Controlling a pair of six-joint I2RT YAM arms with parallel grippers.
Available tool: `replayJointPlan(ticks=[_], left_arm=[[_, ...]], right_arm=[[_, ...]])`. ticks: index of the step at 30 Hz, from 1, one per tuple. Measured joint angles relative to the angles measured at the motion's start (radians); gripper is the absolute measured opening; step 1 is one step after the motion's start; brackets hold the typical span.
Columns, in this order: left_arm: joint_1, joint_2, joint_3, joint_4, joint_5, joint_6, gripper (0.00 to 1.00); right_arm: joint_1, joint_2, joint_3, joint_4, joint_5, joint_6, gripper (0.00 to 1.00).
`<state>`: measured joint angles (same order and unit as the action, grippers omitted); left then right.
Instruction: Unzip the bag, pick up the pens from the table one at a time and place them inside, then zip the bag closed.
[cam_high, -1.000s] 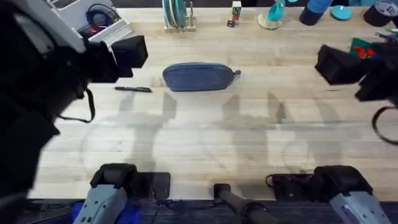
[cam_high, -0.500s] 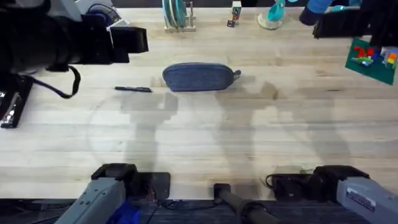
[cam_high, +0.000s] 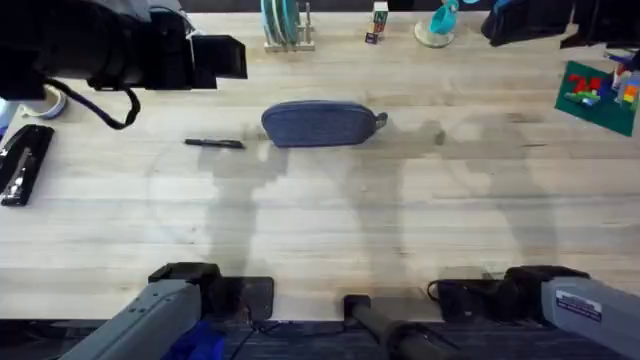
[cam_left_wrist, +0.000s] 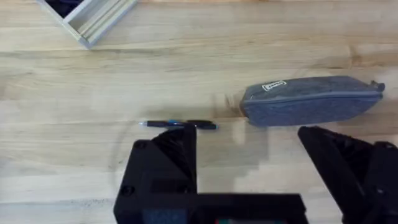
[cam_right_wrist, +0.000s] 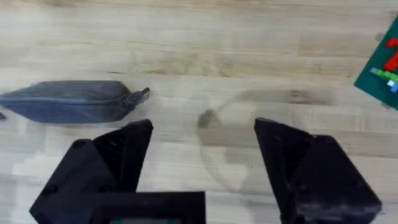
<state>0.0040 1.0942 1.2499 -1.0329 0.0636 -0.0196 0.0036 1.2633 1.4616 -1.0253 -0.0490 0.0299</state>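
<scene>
Going across the overhead view, the left gripper (cam_high: 225, 60) hangs spread wide at upper left, the black pen (cam_high: 214, 143) lies just left of the zipped grey-blue pouch (cam_high: 318, 123) on broad bare table (cam_high: 330, 230), and the right gripper (cam_right_wrist: 202, 162), also spread wide, is cut off at the upper right edge.

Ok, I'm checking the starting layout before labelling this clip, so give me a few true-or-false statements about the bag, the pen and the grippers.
1. The bag lies zipped shut on the table. True.
2. The pen is inside the bag. False: it lies on the table beside the bag's end.
3. The left gripper holds the pen. False: it is open, holding nothing.
4. The right gripper is open. True.
5. The zipper pull shows at the bag's end. True.
</scene>
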Motion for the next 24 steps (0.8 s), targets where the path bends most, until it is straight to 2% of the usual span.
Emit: replayJointPlan(ticks=[13, 17, 20, 21, 24], left_arm=[[0.0, 0.0, 0.0, 0.005, 0.0, 0.012, 0.994], [0.002, 0.0, 0.0, 0.015, 0.021, 0.082, 0.993], [0.023, 0.0, 0.0, 0.02, 0.062, 0.148, 0.992], [0.083, 0.0, 0.0, 0.024, 0.134, 0.229, 0.992], [0.151, 0.0, 0.0, 0.024, 0.225, 0.324, 0.991]], right_arm=[[0.0, 0.0, 0.0, 0.0, 0.0, 0.0, 0.996], [0.0, 0.0, 0.0, 0.0, 0.0, 0.0, 0.996], [0.0, 0.0, 0.0, 0.0, 0.0, 0.0, 0.996], [0.0, 0.0, 0.0, 0.0, 0.0, 0.0, 0.995], [0.0, 0.0, 0.0, 0.0, 0.0, 0.0, 0.995]])
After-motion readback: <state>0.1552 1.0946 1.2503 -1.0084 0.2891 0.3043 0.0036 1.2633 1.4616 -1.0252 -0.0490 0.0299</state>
